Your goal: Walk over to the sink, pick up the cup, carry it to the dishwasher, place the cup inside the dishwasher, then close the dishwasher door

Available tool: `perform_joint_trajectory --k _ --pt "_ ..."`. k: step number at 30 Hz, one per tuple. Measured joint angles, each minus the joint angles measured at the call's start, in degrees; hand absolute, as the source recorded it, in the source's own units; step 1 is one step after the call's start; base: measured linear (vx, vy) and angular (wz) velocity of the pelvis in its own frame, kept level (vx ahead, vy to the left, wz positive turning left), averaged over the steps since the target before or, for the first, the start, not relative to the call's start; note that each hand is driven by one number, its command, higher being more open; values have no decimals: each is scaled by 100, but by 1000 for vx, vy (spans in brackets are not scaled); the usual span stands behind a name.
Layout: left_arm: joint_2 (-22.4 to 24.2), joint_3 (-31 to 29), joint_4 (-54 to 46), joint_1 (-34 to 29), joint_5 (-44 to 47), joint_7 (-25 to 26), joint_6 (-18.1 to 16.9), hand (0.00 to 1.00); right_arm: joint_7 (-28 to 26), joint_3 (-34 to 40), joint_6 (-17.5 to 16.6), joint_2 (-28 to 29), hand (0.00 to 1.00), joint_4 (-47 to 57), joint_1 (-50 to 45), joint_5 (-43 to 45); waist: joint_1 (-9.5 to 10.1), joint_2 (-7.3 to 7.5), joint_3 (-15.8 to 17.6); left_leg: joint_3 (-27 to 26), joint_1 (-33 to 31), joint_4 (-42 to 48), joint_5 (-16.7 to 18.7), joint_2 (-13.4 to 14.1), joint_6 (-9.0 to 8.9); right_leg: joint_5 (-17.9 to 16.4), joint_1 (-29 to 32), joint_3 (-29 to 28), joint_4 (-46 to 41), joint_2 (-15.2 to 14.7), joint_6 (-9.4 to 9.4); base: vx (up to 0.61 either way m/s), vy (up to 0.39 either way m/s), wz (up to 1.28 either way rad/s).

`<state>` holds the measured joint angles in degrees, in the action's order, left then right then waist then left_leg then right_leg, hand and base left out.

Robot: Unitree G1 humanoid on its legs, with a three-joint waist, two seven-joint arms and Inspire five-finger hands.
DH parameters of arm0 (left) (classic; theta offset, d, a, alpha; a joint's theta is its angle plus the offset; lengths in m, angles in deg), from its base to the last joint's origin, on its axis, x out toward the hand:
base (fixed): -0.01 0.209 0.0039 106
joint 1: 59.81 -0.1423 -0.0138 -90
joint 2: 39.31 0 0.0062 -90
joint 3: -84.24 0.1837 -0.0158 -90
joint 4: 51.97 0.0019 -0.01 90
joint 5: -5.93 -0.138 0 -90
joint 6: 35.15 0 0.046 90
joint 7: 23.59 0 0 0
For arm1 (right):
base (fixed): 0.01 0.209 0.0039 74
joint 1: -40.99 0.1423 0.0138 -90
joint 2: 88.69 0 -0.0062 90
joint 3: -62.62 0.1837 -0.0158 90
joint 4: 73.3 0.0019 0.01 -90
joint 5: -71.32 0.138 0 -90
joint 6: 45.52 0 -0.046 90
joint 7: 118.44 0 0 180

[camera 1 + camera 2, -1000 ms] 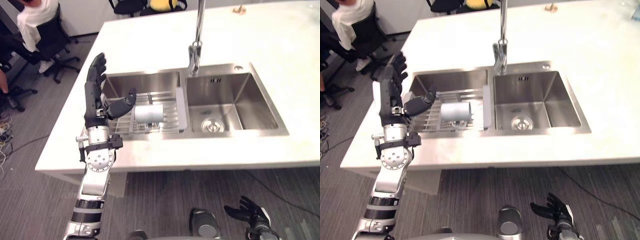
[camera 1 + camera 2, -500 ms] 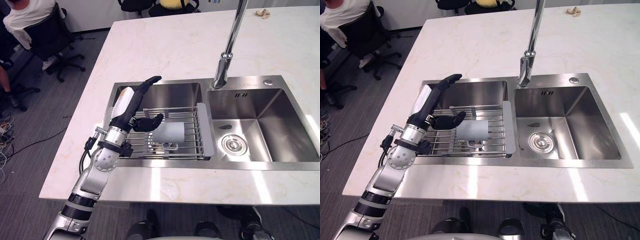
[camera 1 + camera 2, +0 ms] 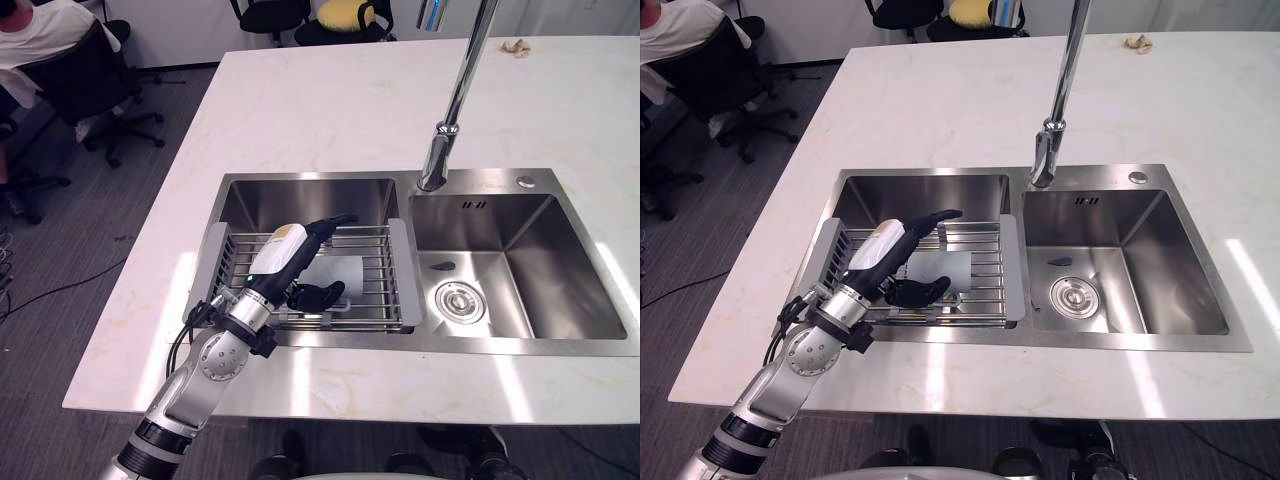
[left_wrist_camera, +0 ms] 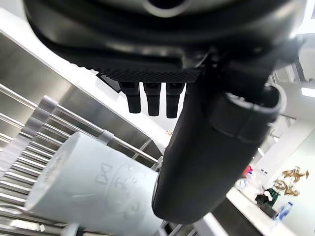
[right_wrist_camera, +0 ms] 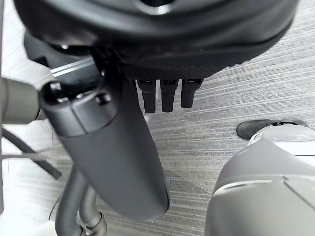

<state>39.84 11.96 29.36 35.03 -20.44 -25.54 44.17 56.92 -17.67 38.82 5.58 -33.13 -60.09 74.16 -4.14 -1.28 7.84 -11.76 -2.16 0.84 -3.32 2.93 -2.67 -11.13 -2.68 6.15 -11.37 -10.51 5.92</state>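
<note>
A pale grey cup (image 3: 342, 272) lies on its side on a wire rack (image 3: 378, 292) across the left basin of the steel sink (image 3: 300, 195). My left hand (image 3: 284, 250) reaches in over the rack, open, its straight fingers stretched above the cup and its thumb (image 3: 318, 295) low at the cup's near side. In the left wrist view the cup (image 4: 93, 187) lies just past the thumb (image 4: 206, 152), under the fingers (image 4: 152, 101). My right hand (image 5: 118, 147) hangs open above the grey carpet.
The tall faucet (image 3: 455, 100) rises between the two basins; the right basin (image 3: 520, 270) has a drain (image 3: 459, 298). White marble counter (image 3: 330, 110) surrounds the sink. Office chairs (image 3: 95, 85) and a seated person (image 3: 40, 25) are at the far left.
The camera has come closer over the sink. My left hand has dropped from upright beside the rack to lying stretched over the cup, thumb against its near side.
</note>
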Motion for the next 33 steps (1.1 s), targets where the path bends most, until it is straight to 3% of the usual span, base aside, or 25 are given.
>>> perform_joint_trajectory --k 8,9,19,28,31,33 --pt "-86 -38 994 297 -620 20 179 90 -47 -132 19 20 90 40 -18 -20 -110 6 1 -116 204 -583 -336 -35 44 176 27 -90 266 33 55 -40 37 -7" --pt "-144 -37 1163 425 -759 25 188 30 -46 -132 31 19 90 106 -20 -20 -139 5 1 -152 203 -584 -336 -28 43 190 45 -125 284 38 78 -29 20 -13" --pt "-405 -8 1535 1173 -969 14 291 30 -37 -129 43 17 90 149 77 -17 -286 7 3 -234 163 -584 -287 -6 -1 260 40 -189 478 69 98 21 3 -5" --pt "-401 72 1559 1260 -825 2 358 30 -4 -127 41 28 90 214 143 -10 -360 5 8 -274 240 -584 -286 5 -2 331 -62 -213 569 81 65 13 1 -2" --pt "-123 -182 1261 1004 -331 24 411 30 12 -116 41 53 90 214 125 -2 -355 5 8 -304 262 -586 -284 11 -2 351 -57 -271 555 84 78 -53 19 -6" --pt "348 -478 655 571 235 203 407 30 29 -102 42 84 90 214 57 15 -323 5 8 -314 268 -587 -282 12 1 354 -48 -292 533 85 84 -51 22 -4"
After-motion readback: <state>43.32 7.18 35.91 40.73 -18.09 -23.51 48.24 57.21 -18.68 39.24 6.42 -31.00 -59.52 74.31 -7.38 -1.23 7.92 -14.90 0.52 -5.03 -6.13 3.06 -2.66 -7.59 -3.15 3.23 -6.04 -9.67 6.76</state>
